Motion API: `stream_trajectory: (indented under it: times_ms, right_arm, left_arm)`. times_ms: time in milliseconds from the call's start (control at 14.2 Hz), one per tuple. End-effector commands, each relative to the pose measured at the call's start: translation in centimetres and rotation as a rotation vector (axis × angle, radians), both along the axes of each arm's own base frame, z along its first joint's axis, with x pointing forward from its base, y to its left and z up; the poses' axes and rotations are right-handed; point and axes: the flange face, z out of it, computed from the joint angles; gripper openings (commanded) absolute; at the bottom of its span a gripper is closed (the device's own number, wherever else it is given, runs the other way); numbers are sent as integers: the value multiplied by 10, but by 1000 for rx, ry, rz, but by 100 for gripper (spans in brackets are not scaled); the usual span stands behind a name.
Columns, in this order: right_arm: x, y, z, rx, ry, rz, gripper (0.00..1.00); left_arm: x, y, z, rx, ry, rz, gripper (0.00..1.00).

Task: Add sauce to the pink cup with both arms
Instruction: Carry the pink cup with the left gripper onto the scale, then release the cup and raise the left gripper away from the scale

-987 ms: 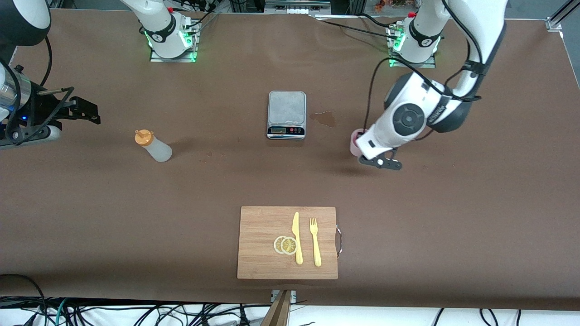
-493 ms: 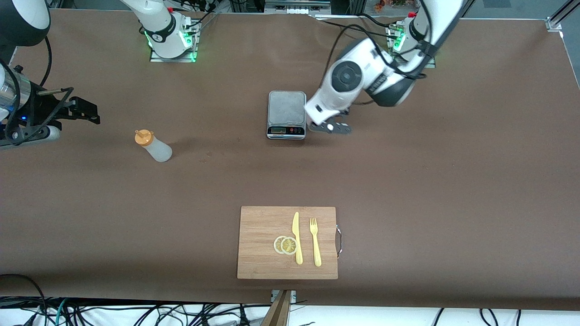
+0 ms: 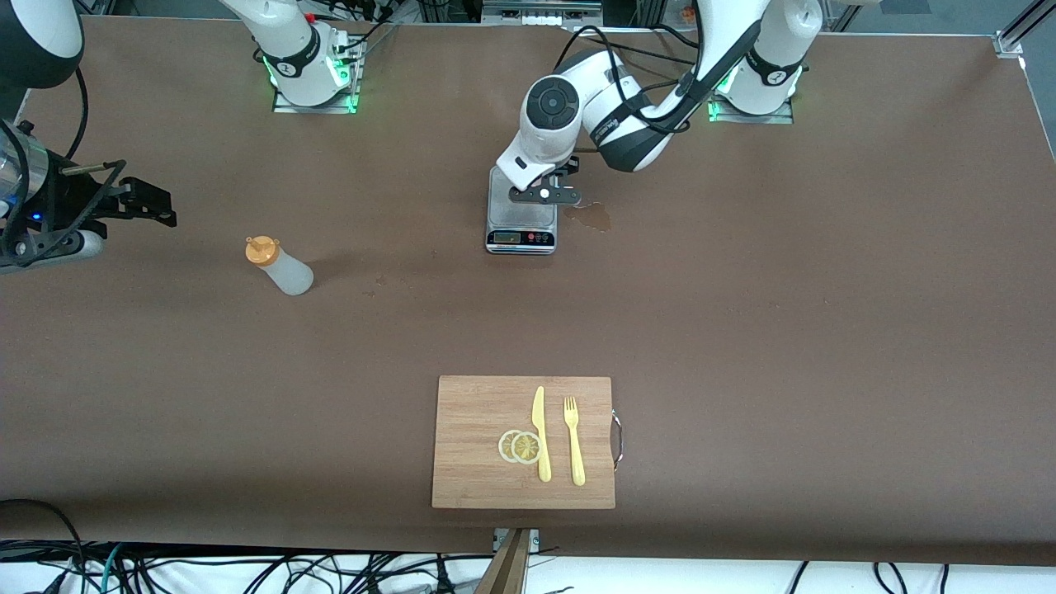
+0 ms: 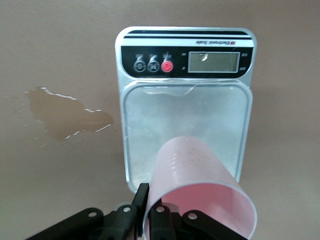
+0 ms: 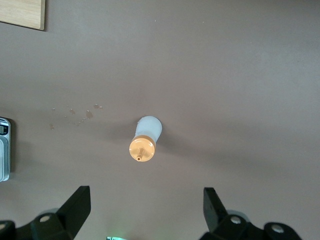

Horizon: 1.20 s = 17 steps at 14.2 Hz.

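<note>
Pink cup point(image 4: 200, 190) clamped in left tool point(image 4: 145, 212) over scale point(image 4: 185, 65); right tool point(image 5: 145, 212) apart.

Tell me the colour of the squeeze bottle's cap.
Orange, clearest in the right wrist view: translucent plastic squeeze bottle's cap.

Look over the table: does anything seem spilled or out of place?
Yes. A brownish puddle lies on the table beside the scale, toward the left arm's end. It looks like spilled liquid, and small splash marks dot the table near the sauce bottle.
</note>
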Motion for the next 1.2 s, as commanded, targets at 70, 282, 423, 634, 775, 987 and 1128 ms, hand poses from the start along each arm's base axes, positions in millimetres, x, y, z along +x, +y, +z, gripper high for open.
stream_trajectory:
  times_ms: [70,282,423,634,775,987,1128]
  right_arm:
    - [3,-3,-2,1,13,15,100]
    - [8,1,-16,2,33,18,100]
    - [9,1,-15,4,27,16,100]
    - [9,0,-16,2,33,47,100]
    - [7,3,-16,22,38,134,100]
    - [-2,15,-12,33,67,202,100]
    - [-2,18,-15,58,76,212,100]
  left_arm:
    - [10,-6,-9,-15,4,25,0]
    - [11,-4,-13,-9,12,26,99]
    - [17,1,9,-8,-15,29,100]
    - [30,6,87,62,-3,2,100]
    - [44,10,136,106,31,-17,100]
    - [92,56,178,140,45,43,100]
    - [119,97,204,132,33,56,100]
